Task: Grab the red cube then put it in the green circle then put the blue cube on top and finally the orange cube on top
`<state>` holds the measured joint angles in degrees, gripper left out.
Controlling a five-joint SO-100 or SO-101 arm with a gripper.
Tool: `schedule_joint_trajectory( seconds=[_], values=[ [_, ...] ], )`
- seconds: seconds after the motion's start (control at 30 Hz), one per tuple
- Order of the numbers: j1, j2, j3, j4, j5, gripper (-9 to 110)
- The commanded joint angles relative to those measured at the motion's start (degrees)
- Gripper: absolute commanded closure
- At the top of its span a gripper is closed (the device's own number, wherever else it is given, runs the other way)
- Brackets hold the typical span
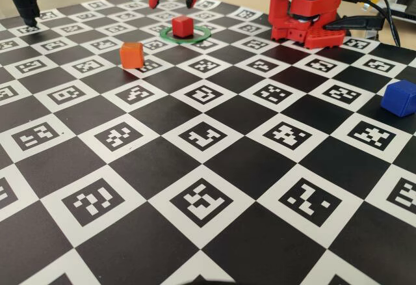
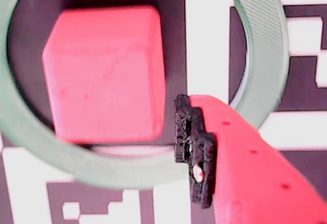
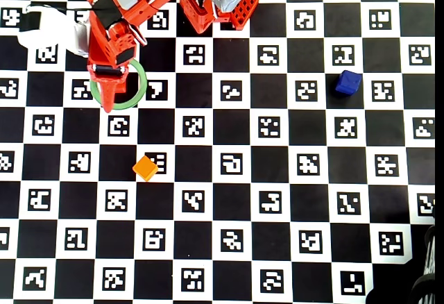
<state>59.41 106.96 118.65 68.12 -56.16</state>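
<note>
One cube only hidden from above: red cube [image 1: 182,27], lost under the arm in the overhead view, plain in the fixed view. Sits on the desk [image 1: 214,246] inside the green circle [image 1: 185,36], within the open centre. Fills much of the wrist view, washed to pink and blurred at the edges, with the ring cut off at the top and left of that view and a slice of it covered by one finger [image 2: 245,162]. Only that one finger showing there, black pad [image 2: 194,150] facing the cube, just beside the cube's right face, no contact to be made out; second finger out of frame.

Hand [image 1: 172,0] open and empty in the fixed view: two fingertips spread apart, hanging above and behind the cube, wrist cut off by the top edge. From overhead, covers the top and middle of the ring, left, bottom and right arcs still showing.

Farther out: orange cube [image 1: 131,55] alone on the desk, nearer the fixed camera and left of the ring, well apart from the hand. Blue cube [image 1: 398,97] far off at the right edge of the fixed view. Arm base [image 1: 305,12] right of the ring, top cropped.
</note>
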Motion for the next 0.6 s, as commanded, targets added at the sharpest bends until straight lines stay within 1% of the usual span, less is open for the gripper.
schedule_joint_trajectory(
  seconds=[0.0, 0.23, 0.57],
  values=[
    [-0.5, 5.1, -9.5, 5.5, 1.6, 55],
    [-4.8, 5.6, -18.5, 15.0, 8.0, 55],
    [-16.5, 6.1, -25.0, 23.3, 27.2, 58]
  ],
)
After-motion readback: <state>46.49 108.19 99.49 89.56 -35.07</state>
